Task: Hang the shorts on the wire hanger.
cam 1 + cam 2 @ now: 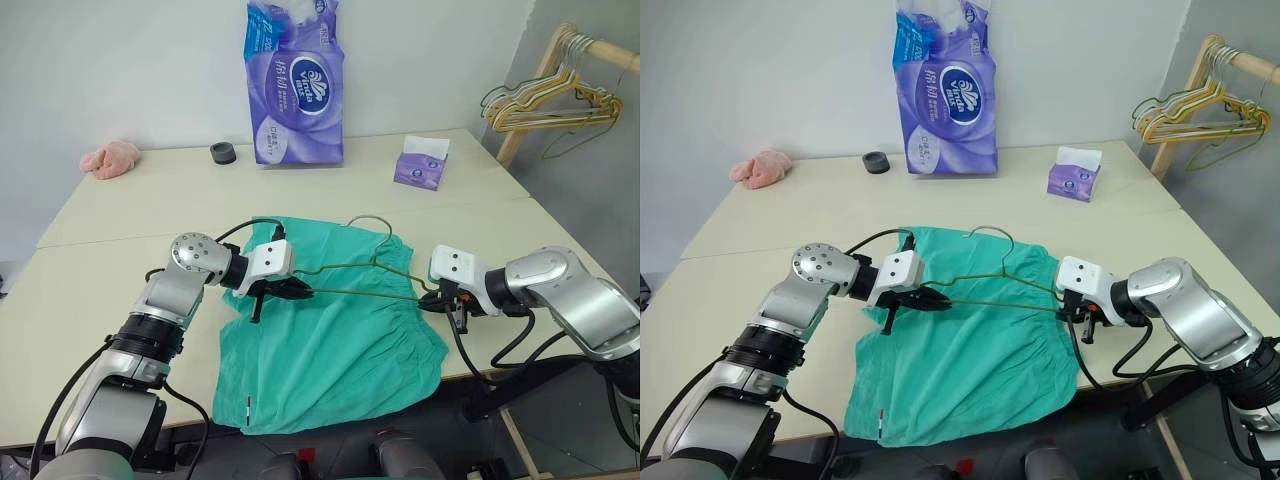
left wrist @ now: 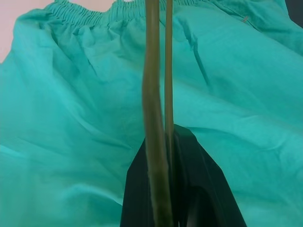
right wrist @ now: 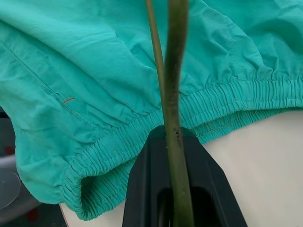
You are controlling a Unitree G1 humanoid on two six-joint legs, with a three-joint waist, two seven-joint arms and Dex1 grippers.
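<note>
I have the left claw (image 1: 300, 292) clamped shut on one end of the wire hanger (image 1: 355, 268), and the right claw (image 1: 437, 302) pinched shut on the other end, so the wire spans between them. The shorts (image 1: 330, 340) lie flat on the desk (image 1: 120, 220) directly beneath both claws, waistband toward the right claw, one leg hanging off the desk's near edge. As I judge it, the hanger is secured but the shorts are not yet on it; threading or draping them remains. I count one pair of shorts, one held hanger, two claws, and a bunch of spare hangers (image 1: 545, 100) well beyond the right claw.
</note>
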